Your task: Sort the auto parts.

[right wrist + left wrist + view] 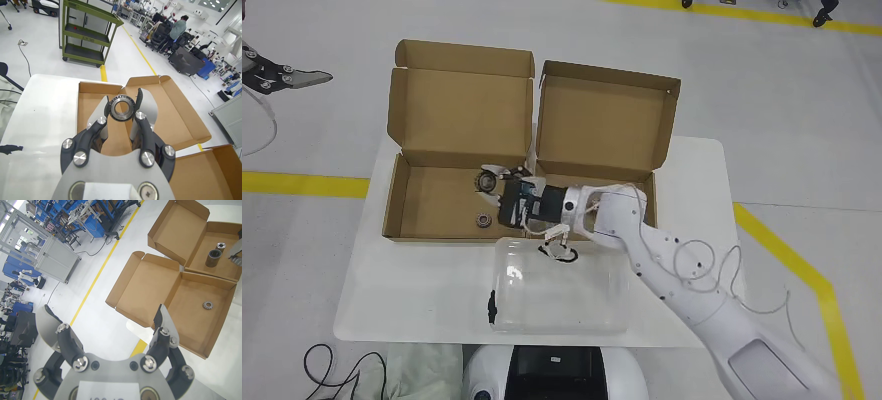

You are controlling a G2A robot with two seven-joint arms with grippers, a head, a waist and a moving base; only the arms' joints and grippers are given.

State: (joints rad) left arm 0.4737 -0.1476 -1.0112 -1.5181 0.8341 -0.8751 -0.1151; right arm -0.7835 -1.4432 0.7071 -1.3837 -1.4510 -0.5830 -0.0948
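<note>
Right gripper [122, 100] clamped on a bearing [121, 117], held over the left box [432, 200].
We see the fingers pinching the bearing's outer ring, clear of the box floor, where a second bearing [483, 218] lies loose. The right box [225, 270] holds a dark sleeve [213, 258] standing upright and a smaller steel bushing [220, 246] just beside it. The left gripper [103, 308] hangs wide open off the table [692, 180], over the floor. A clear bin [562, 290] sits in front of both boxes.

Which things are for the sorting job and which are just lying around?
For the job: bearing in right gripper; loose bearing; two metal bushings; cardboard boxes.
Just lying about: clear plastic tub; green cart.
</note>
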